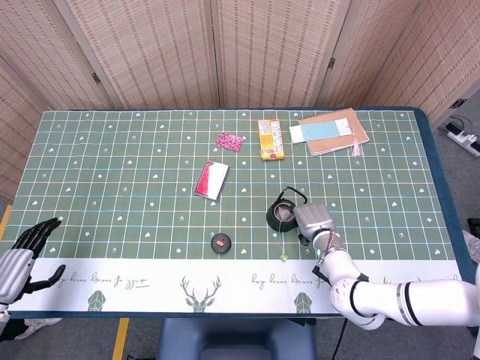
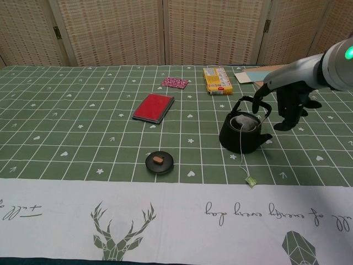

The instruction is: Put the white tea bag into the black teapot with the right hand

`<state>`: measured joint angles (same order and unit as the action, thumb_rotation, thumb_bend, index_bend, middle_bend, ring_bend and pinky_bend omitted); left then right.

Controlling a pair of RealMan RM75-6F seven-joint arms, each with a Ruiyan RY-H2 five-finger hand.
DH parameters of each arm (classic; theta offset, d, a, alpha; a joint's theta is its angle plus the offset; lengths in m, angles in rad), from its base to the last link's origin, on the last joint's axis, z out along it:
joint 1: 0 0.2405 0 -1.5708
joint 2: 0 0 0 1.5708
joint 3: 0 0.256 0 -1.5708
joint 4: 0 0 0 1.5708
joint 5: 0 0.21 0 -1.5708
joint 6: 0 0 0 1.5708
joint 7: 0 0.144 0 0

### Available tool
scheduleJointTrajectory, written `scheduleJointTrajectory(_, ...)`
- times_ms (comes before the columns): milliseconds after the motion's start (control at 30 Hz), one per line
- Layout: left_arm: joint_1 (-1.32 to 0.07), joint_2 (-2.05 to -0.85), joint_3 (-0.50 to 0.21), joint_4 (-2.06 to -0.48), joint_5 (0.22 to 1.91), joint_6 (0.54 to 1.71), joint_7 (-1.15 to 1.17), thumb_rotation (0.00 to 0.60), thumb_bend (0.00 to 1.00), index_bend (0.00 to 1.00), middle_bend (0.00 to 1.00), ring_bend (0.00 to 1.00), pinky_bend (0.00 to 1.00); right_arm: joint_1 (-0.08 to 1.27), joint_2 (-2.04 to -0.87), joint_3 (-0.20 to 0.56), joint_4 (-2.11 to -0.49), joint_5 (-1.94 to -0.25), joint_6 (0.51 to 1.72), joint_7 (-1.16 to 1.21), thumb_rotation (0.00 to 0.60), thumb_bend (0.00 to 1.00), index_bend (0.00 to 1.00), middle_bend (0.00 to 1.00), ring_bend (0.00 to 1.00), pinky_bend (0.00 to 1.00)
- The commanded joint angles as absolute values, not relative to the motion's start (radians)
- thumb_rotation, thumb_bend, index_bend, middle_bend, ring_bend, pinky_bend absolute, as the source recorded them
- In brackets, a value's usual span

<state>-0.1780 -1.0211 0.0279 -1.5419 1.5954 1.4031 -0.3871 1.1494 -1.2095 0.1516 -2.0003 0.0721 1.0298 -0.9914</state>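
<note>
Resting inside the black teapot, the white tea bag lies beside the empty, loosely spread right hand.

Cursive script on tablecloth border, illegible; yellow box print unreadable.

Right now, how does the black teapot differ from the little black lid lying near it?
The teapot is tall and round, with a handle arching over it; the lid is a flat disc. The teapot holds a tea bag with its string trailing out; the lid carries only a small brownish knob. Both are black and rest on the table.
</note>
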Motion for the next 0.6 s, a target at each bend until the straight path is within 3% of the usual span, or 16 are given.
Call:
scheduleJointTrajectory(33,-0.178,-1.021,0.028,-1.542,1.596,1.404,-0.388,0.6,0.36,0.0,0.0,0.01,0.08,1.158,-1.219,0.14,-1.987,0.073,1.02,-0.984,0.6,0.44,0.19,0.92,0.71,0.77)
scheduleJointTrajectory(600,-0.176,-1.018,0.028,-1.542,1.597,1.406,-0.395,0.6,0.36,0.0,0.0,0.01,0.08,1.201,-1.267,0.099,-1.926,0.075,0.995,-0.95,0.6,0.44,0.19,0.92,0.71,0.77)
